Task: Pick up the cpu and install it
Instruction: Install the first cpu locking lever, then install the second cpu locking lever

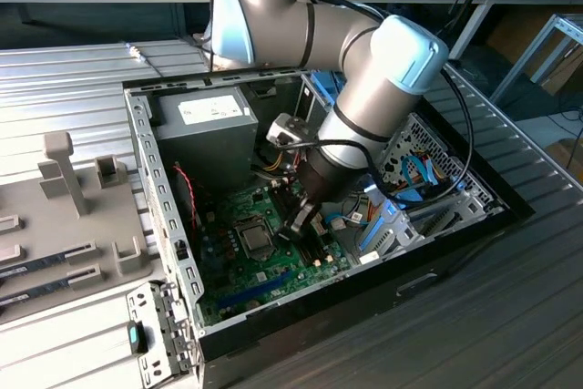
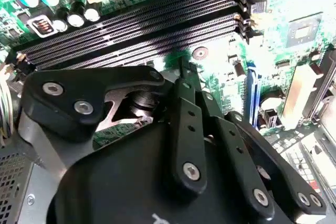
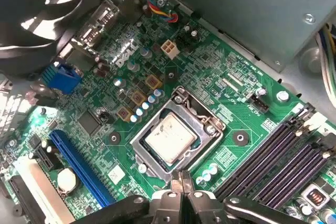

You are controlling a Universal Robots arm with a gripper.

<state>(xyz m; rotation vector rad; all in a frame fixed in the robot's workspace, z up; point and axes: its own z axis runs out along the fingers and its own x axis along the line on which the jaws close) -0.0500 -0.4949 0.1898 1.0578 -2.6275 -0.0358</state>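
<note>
The cpu [image 3: 170, 139], a silvery square chip, lies inside the metal socket frame [image 3: 140, 141] on the green motherboard [image 3: 231, 106]. Its edges look slightly turned against the frame. My gripper [image 3: 181, 181] hangs just beside the socket's edge, between the socket and the dark memory slots [image 3: 268, 161]. Its fingers are shut together with nothing between them. In the second wrist view the shut gripper [image 2: 185, 72] points at the board next to the memory slots [image 2: 142, 24]. In the exterior view the gripper [image 1: 299, 225] is low inside the case, to the right of the cpu [image 1: 256, 240].
The open computer case [image 1: 146, 134] walls in the board. A grey power supply [image 1: 205, 120] stands at the back, with cable bundles [image 1: 414, 175] and a blue slot [image 3: 79, 166] near the arm. A grey fixture tray [image 1: 64, 198] lies on the exterior view's left.
</note>
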